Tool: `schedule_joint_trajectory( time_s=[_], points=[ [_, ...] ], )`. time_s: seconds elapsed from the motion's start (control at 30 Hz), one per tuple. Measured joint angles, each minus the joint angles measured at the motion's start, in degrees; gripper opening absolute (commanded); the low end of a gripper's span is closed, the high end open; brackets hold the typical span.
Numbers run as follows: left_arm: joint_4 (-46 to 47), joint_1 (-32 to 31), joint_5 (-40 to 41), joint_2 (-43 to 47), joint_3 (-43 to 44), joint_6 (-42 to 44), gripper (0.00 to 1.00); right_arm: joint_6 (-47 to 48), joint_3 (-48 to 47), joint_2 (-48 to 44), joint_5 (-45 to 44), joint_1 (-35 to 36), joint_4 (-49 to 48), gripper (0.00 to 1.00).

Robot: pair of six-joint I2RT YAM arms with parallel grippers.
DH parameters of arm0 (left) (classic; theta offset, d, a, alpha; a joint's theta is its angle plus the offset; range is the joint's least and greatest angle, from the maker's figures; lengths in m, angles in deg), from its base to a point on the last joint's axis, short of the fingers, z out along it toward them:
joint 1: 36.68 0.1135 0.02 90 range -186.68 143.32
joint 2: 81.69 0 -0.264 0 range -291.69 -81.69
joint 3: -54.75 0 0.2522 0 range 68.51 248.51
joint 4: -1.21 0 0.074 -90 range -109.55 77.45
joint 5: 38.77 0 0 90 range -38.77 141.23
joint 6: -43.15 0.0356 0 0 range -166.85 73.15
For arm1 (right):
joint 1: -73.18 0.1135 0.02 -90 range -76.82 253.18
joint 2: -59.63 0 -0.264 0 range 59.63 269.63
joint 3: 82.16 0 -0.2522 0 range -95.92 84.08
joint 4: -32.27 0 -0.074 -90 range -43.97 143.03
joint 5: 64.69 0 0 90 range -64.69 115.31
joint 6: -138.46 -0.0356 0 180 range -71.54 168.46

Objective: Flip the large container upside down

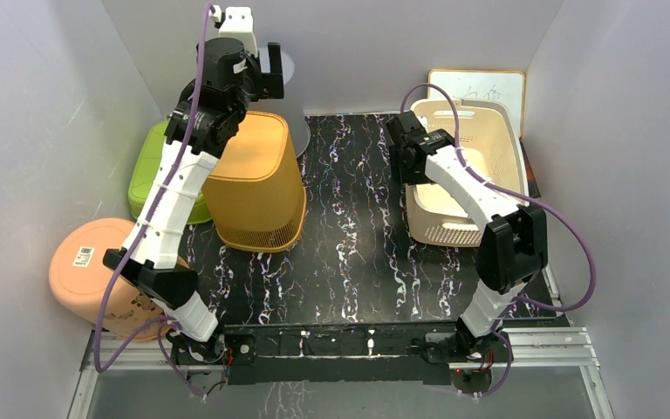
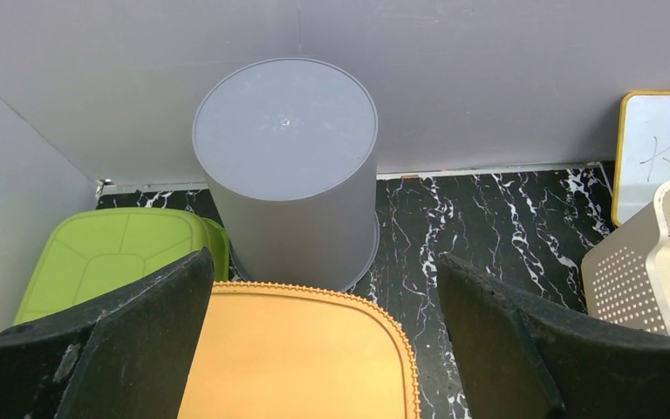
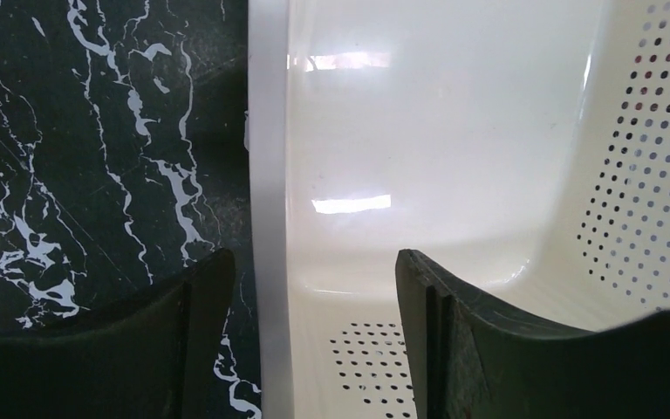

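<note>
Cream perforated plastic basket [image 1: 440, 229] upright at 2 o'clock on black marbled table [image 1: 349, 218]; right gripper [image 3: 314, 262] part-open astride its 9 o'clock wall, unpinched; left gripper [image 2: 324, 260] wide above upturned orange ribbed plastic basket [image 1: 257, 188].

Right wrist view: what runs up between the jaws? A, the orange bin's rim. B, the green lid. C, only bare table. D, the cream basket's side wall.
D: the right gripper straddles the wall of the cream basket, one jaw over the marble table, the other inside the basket.
</note>
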Motion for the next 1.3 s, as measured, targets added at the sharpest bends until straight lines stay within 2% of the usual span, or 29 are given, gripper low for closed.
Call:
schedule_joint_trajectory(
  time_s=[0.03,0.13,0.17,0.23,0.53,0.73,0.9,1.03,1.2,1.3],
  points=[
    [0.0,0.0,-0.2,0.1,0.0,0.0,0.99,0.0,0.5,0.1,0.5,0.0,-0.5,0.57],
    [0.0,0.0,-0.6,0.2,0.0,0.0,0.98,0.3,1.0,0.6,1.7,0.0,-2.1,0.19],
    [0.0,0.0,-0.7,0.2,0.0,0.0,0.98,0.3,1.0,0.7,2.4,-0.1,-2.8,0.09],
    [-0.1,0.0,-0.9,0.3,0.0,0.0,0.98,0.2,1.1,0.8,3.8,-0.4,-4.1,0.0],
    [-1.4,0.0,-0.9,1.0,0.0,-0.2,0.98,0.2,2.0,0.2,8.5,-1.4,-6.6,0.0],
    [-1.8,0.0,-0.4,2.8,0.0,-0.1,0.98,-4.2,7.0,-4.9,21.2,-2.6,-13.0,0.0],
    [-1.7,0.0,0.5,5.5,0.4,0.3,0.98,-14.9,11.2,-12.0,31.4,-2.3,-21.1,0.0],
    [-1.7,0.0,1.3,7.5,0.7,1.0,0.98,-25.6,14.0,-16.2,37.1,-2.1,-33.1,0.0],
    [-1.7,0.0,2.1,8.1,2.1,2.0,0.98,-36.9,17.4,-17.4,40.3,-2.0,-46.6,0.0],
    [-1.7,0.0,2.5,8.1,2.5,2.6,0.98,-41.8,21.3,-17.2,41.1,-1.7,-49.8,0.0]
  ],
)
